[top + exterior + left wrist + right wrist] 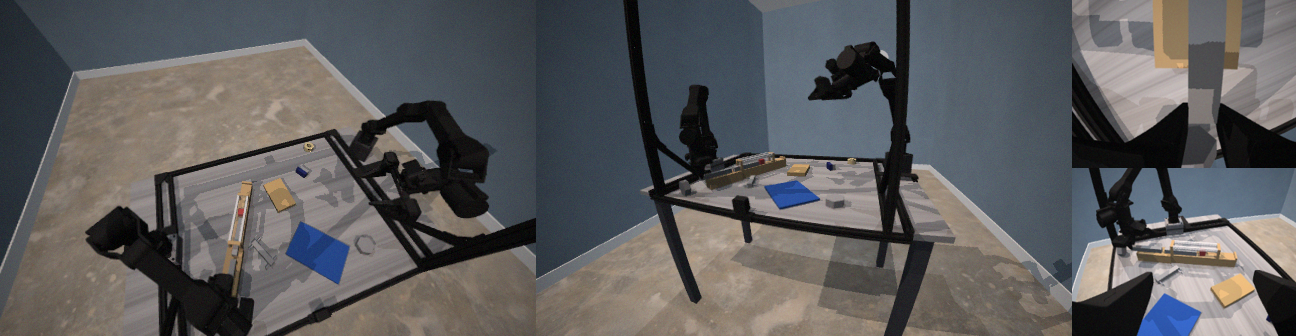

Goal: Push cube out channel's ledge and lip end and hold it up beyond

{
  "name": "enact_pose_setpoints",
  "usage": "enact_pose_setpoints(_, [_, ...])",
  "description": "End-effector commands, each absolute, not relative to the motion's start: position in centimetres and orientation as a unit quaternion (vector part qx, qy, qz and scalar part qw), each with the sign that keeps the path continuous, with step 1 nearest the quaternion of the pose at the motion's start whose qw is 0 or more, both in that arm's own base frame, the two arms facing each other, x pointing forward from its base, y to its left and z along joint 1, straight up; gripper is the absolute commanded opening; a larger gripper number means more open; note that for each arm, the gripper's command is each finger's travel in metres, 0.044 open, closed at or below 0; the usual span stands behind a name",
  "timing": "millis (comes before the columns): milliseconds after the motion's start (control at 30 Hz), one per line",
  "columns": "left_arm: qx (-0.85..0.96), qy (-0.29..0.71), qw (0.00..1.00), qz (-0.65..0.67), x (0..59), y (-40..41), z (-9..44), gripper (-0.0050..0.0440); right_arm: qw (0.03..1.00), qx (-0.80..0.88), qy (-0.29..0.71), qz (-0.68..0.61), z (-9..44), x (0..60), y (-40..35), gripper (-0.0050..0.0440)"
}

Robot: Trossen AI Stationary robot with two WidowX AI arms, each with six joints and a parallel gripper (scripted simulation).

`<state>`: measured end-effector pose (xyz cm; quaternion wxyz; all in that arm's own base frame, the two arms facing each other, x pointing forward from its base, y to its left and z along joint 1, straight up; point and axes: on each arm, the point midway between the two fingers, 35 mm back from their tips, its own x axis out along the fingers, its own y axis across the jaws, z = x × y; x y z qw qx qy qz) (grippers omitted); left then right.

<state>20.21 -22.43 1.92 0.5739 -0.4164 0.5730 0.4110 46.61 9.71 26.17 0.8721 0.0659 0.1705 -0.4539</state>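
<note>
The long tan channel (238,232) with clear side walls lies on the table, and the small red cube (240,212) sits inside it towards its far part. The cube also shows in the right wrist view (1202,254). My left gripper (1201,108) is at the channel's near end, outside it. Its fingers are shut on a grey rod (1205,82) that points along the channel's floor. In the exterior view the left gripper (712,167) is low at the table's left edge. My right gripper (362,146) (817,93) is open and empty, high above the table's far right side.
A blue mat (318,251), a tan block (279,195), a small blue cube (301,171), a gold ring (308,146), a grey hex ring (365,244) and a grey tool (263,251) lie on the table. Black frame posts stand at its edges.
</note>
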Motion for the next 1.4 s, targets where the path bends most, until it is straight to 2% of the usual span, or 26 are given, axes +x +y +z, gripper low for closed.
enact_pose_setpoints(0, [-0.417, 0.573, 0.574, 0.41, 20.2, -22.5, 2.0, 0.0052, 0.872, 0.065, 0.169, -0.455, 26.2, 46.6, 9.7, 0.04])
enact_pose_setpoints(67, [-0.417, 0.573, 0.574, 0.41, 20.2, -22.4, 2.0, 0.004, 0.872, 0.065, 0.169, -0.455, 26.2, 46.6, 9.7, 0.04])
enact_pose_setpoints(1367, [-0.416, 0.572, 0.572, 0.416, 21.4, -17.6, 1.9, 0.004, 0.872, 0.065, 0.169, -0.455, 26.2, 46.6, 9.7, 0.04])
